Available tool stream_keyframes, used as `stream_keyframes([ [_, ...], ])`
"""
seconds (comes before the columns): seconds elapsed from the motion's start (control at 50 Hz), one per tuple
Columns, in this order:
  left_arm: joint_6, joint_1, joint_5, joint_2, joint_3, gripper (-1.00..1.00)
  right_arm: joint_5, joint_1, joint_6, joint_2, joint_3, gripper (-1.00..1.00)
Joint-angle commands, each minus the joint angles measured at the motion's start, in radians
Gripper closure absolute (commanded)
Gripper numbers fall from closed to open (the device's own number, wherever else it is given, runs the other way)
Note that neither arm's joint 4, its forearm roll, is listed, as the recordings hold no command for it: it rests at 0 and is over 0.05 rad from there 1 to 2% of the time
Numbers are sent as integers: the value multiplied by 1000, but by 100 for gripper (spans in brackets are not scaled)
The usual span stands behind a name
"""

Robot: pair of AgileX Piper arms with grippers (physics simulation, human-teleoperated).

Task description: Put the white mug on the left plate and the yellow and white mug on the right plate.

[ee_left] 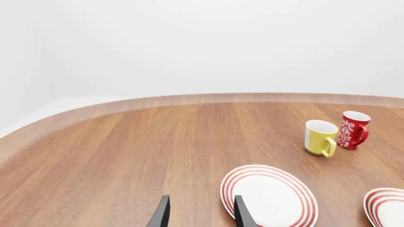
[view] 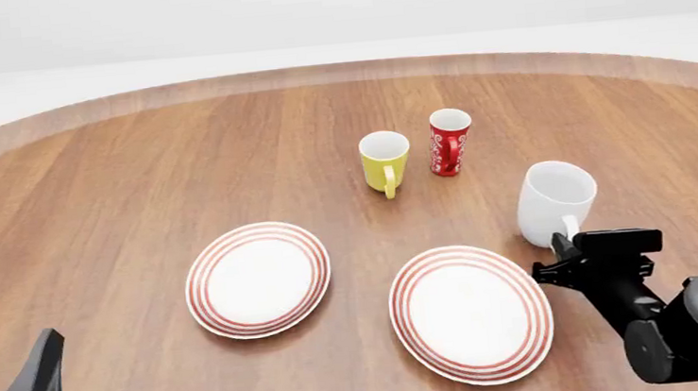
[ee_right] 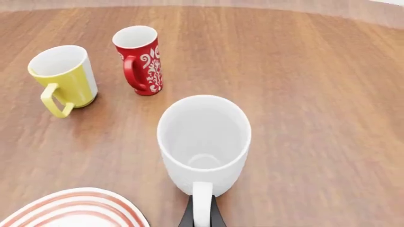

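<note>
The handle of the large plain white ceramic mug (ee_right: 203, 142) is pinched by the right gripper (ee_right: 201, 213) fingers; the left gripper (ee_left: 200, 213) fingers are spread over the wooden bench (view: 132, 176).

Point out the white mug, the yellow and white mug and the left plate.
white mug (view: 556, 198): front view, on its outer wall.
yellow and white mug (view: 383, 161): front view, on its yellow side.
left plate (view: 259, 278): front view, on its bare white centre.

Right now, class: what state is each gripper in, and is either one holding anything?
Left gripper: open, holding nothing.
Right gripper: fingers shut on the handle of the white mug, which stands on the table.
</note>
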Motion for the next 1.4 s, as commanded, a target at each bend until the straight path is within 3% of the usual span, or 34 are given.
stream_keyframes([
  [0.02,0,0,0,0,0,-100,43,3,-11,-93,19,100],
  [0.1,0,0,0,0,0,-100,43,3,-11,-93,19,100],
  [0.16,0,0,0,0,0,-100,118,11,-25,-214,32,100],
  [0.5,0,0,0,0,0,-100,241,37,-42,-402,48,100],
  [0.56,0,0,0,0,0,-100,318,56,-47,-515,54,100],
  [0.76,0,0,0,0,0,-100,456,93,-59,-681,36,100],
  [1.04,0,0,0,0,0,-100,487,104,-63,-717,33,100],
  [1.06,0,0,0,0,0,-100,576,144,-76,-811,7,100],
  [1.08,0,0,0,0,0,-100,591,151,-80,-825,3,100],
  [1.26,0,0,0,0,0,-100,609,161,-85,-841,-5,100],
  [1.28,0,0,0,0,0,-100,649,199,-94,-872,-31,100],
  [1.4,0,0,0,0,0,-100,684,231,-102,-895,-56,100],
])
